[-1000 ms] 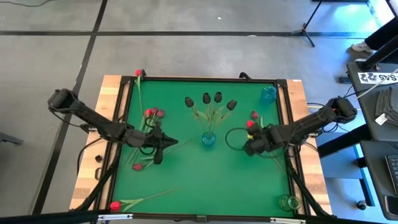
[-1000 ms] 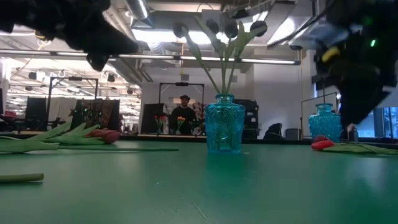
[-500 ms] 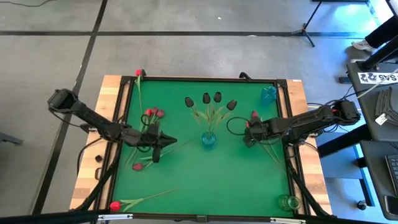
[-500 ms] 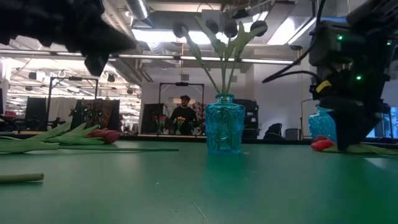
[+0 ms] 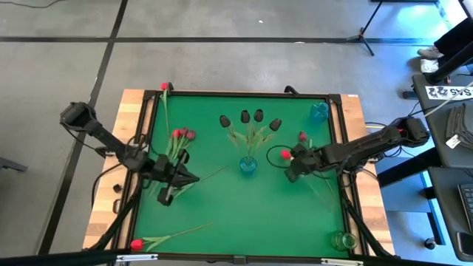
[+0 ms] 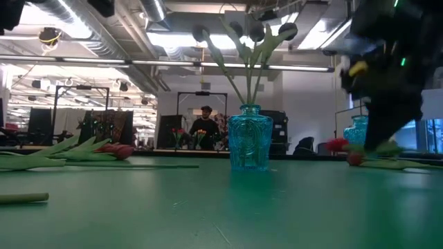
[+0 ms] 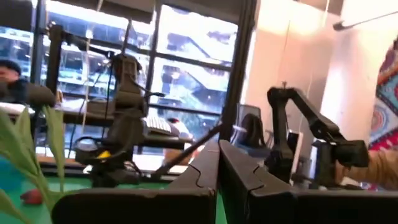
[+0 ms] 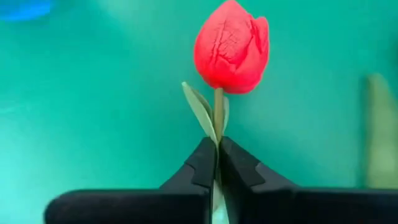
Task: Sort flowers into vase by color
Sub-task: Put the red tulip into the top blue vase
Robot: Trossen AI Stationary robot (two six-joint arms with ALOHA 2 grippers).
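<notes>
1. Right of the centre vase (image 5: 247, 165), the right tool (image 5: 290, 164) pinches a red tulip (image 5: 285, 154) by its stem just below the head; the wrist view shows both fingers pressed tight on the stem (image 8: 217, 118), one leaf caught alongside.
2. Head points toward the centre vase, low over the green counter (image 5: 244, 214). Stem trails back under the arm.
3. Centre vase already carries four dark tulips (image 5: 250, 118), so red likely belongs elsewhere. Two empty vases show: a blue one (image 5: 319, 111) at the far right corner, a clear one (image 5: 343, 240) at the near right corner.
4. To do this well: lift enough for the stem end to clear the counter, tip the wrist so the stem hangs down, and lower the stem end into the mouth before releasing. The grip sits high on the stem, so the tail may swing; move slowly.
5. Risk: brushing the dark tulips' leaves if the path runs near the centre vase.
6. Right arm pose: stretched in from the right edge, forearm nearly level, wrist turned inward.
7. Left arm: reaches in from the left edge, its tool (image 5: 167, 193) pressed together and empty in its wrist view, near the loose red tulips (image 5: 182, 134) on the left side.
8. More red tulips lie at the far left corner (image 5: 164, 86), the near left corner (image 5: 136, 243) and beside the right arm (image 5: 301, 137).
</notes>
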